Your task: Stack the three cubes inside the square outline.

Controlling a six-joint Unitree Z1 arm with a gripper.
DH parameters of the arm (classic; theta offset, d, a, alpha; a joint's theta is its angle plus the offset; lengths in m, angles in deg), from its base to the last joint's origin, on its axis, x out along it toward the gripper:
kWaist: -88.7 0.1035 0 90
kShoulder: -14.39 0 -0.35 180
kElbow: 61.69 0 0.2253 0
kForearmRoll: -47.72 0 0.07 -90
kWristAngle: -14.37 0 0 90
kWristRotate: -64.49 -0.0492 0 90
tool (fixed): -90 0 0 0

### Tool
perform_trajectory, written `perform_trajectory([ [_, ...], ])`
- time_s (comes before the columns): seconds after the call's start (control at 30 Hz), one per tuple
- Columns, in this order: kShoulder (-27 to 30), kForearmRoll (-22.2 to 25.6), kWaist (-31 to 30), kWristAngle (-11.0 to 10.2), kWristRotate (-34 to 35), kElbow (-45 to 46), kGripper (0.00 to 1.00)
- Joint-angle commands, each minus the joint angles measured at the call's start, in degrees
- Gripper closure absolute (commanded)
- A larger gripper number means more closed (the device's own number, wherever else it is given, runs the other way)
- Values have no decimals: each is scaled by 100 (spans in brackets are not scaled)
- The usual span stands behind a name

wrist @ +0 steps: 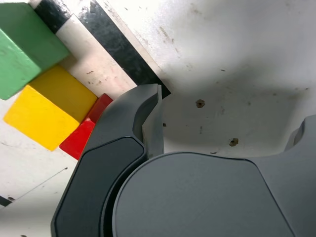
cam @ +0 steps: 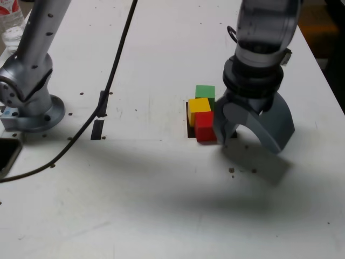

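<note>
Three cubes sit in a tight touching cluster on the white table: green cube farthest back, yellow cube in the middle, red cube nearest. None clearly rests on another. The square outline lies under them, with a long black band showing. My gripper is low over the table just to the exterior view's right of the cluster, open and empty, one finger right beside the red cube. The wrist view shows the green cube, yellow cube, red cube, the outline's black band and my gripper.
The arm's base stands at the exterior view's left, with a black cable running across the table. Two short black strips lie left of the cubes. A bottle is at the back left, a dark flat object at the left edge.
</note>
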Motion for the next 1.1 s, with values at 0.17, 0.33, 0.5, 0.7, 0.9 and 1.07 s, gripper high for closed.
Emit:
perform_trajectory([
  [0.17, 280, -8, 277, -88, -163, 236, 0],
  [0.33, 375, -8, 414, -127, -234, 361, 0],
  [0.5, 427, -11, 534, -155, -274, 465, 0],
  [0.7, 413, -41, 667, -145, -303, 552, 0],
  [0.9, 386, -43, 923, -141, -410, 620, 0],
  [1.07, 386, -43, 1113, -137, -534, 632, 0],
])
